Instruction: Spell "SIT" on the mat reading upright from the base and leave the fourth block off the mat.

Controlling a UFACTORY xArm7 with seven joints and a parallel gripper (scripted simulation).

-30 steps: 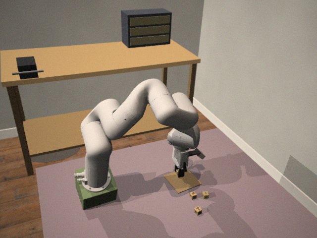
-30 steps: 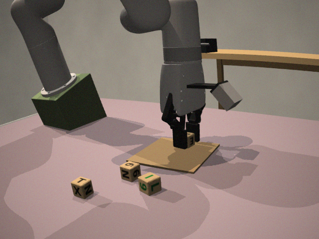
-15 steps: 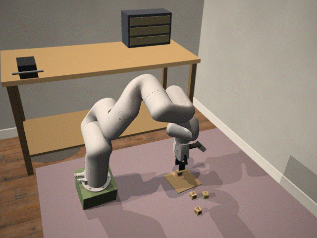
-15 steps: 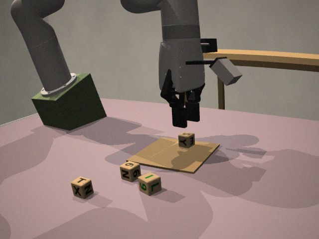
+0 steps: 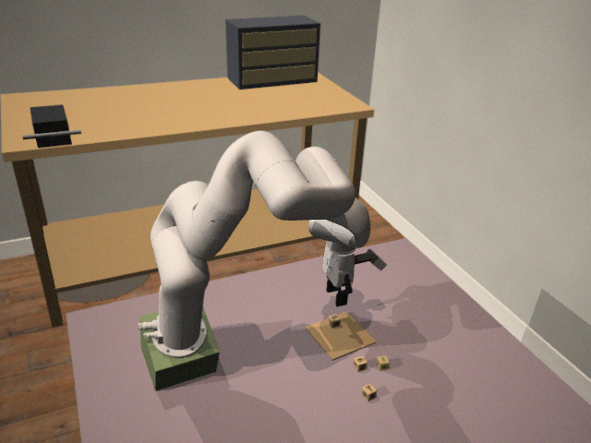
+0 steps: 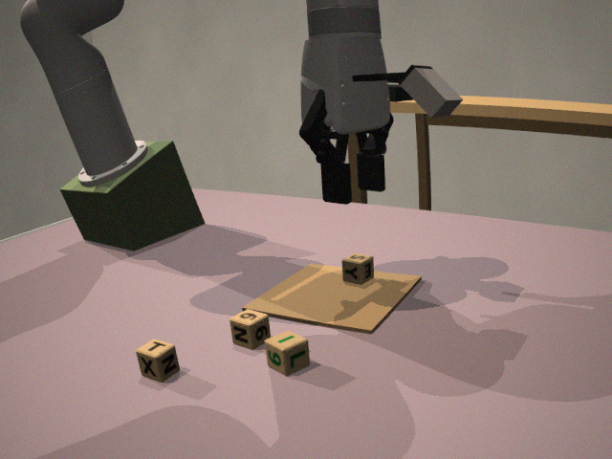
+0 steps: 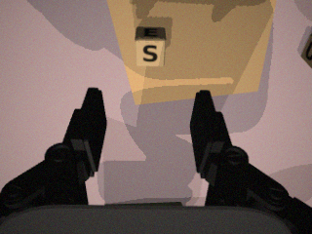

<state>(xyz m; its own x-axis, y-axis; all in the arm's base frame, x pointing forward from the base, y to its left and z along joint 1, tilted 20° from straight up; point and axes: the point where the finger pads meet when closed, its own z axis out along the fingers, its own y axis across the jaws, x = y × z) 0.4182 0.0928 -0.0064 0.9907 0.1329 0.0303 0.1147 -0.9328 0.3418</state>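
My gripper is open and empty. It hangs above the far edge of the tan mat. The S block stands on the mat near that edge, S on top, clear of the fingers. Off the mat lie three blocks: one with a green I on top, one with a 9 on top beside it, and one with a T on top farther out.
The arm's green base stands on the purple floor cover to the mat's side. A wooden table with a drawer chest is behind the arm. A wall runs along the far side.
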